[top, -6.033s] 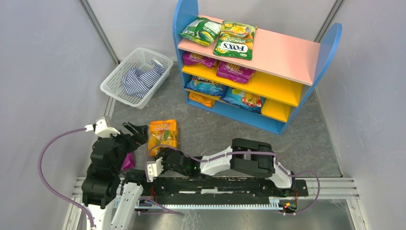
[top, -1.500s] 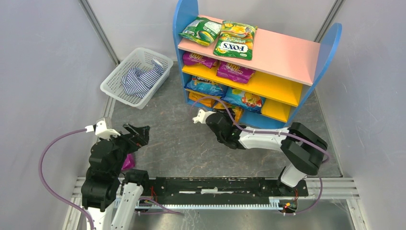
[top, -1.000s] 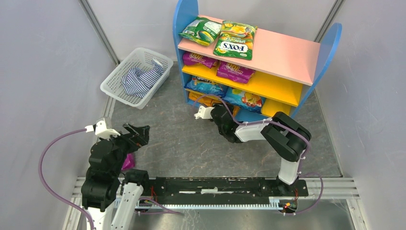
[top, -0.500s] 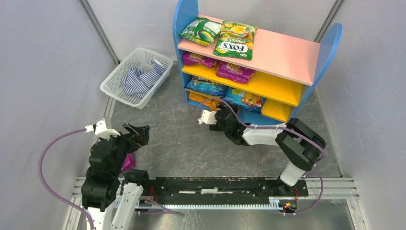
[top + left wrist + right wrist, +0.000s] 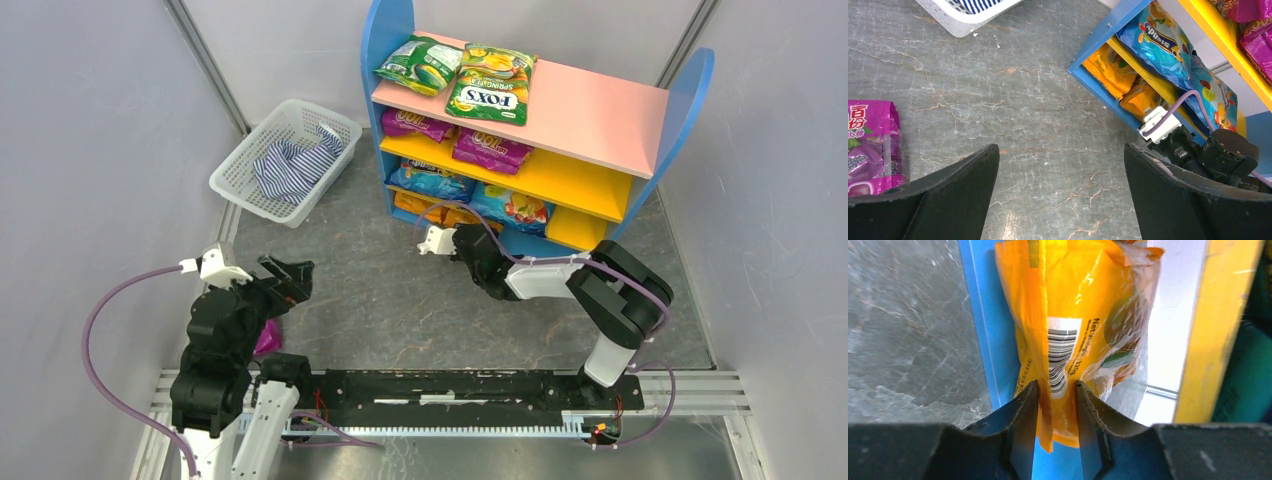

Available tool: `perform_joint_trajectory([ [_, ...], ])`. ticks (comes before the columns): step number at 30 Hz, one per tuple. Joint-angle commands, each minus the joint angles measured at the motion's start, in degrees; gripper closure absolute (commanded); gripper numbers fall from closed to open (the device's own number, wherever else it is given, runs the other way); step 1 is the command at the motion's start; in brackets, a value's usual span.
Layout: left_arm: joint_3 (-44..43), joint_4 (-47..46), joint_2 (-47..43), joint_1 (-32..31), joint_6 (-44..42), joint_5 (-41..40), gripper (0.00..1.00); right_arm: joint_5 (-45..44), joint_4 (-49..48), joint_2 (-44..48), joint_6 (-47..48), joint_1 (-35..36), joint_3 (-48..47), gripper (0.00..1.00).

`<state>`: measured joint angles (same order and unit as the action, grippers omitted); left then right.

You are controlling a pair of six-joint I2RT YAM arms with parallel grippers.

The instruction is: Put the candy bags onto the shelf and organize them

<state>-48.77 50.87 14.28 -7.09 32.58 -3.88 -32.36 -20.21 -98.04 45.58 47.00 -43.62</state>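
Right gripper [image 5: 1057, 390]: jaws drawn narrow, pinching the near edge of the orange candy bag [image 5: 1078, 305] beside its barcode panel. The bag is glossy, translucent orange and crumpled, with a dark green print. It lies behind the front edge of the blue bottom tier of the shelf [image 5: 979, 315]. Left gripper [image 5: 1060, 150]: spread wide, holding nothing, above the floor, with a purple candy bag [image 5: 868, 145] beside it.

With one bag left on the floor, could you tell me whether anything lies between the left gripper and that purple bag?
Nothing visible does: the purple bag lies on the floor just beside the open left gripper.
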Motion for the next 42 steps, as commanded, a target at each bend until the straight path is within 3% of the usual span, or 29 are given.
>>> perform_joint_trajectory([
  [1,-0.80,-1.33,1.09,0.37,-2.26,0.37,0.00,1.33,-3.29,-3.04,2.93,-2.62,-3.24,0.62],
  [6,-0.80,-1.36,1.58,0.41,-1.91,-0.23,0.00,1.48,-6.06,-4.04,2.95,-2.74,-2.30,0.59],
  [10,-0.80,-1.30,2.82,0.41,-1.82,-0.46,0.00,0.94,-2.99,-2.83,-1.80,-0.74,-3.72,0.20],
  [12,-0.80,-1.18,4.15,0.41,-1.69,-0.57,0.00,-2.47,-2.78,-0.67,-5.28,2.23,-3.18,0.09],
  [15,-0.87,-0.81,6.61,0.40,-1.64,-0.67,0.00,-7.59,-0.38,3.62,-12.08,6.15,-2.00,0.02],
  [19,-0.88,-0.52,11.35,0.37,-1.88,-0.11,0.00,-6.33,5.08,10.12,-23.75,8.89,-0.63,0.02],
  [23,-1.22,0.04,19.66,0.41,-1.99,-0.50,0.00,1.54,9.23,17.33,-31.46,9.59,1.25,0.02],
  [28,-1.78,0.75,32.04,0.41,6.64,-8.12,0.01,10.24,8.35,27.96,-34.16,9.76,7.37,0.02],
  [33,-6.49,2.61,44.64,0.97,9.02,-27.79,0.00,14.14,7.32,35.88,-35.08,9.77,10.24,0.02],
  [40,-7.22,-0.86,57.44,5.77,6.19,-36.67,0.00,16.31,5.36,42.11,-35.98,9.72,12.50,0.02],
  [42,-5.99,-3.31,60.36,9.95,5.24,-36.44,0.00,16.41,4.64,43.07,-36.08,9.75,13.20,0.02],
])
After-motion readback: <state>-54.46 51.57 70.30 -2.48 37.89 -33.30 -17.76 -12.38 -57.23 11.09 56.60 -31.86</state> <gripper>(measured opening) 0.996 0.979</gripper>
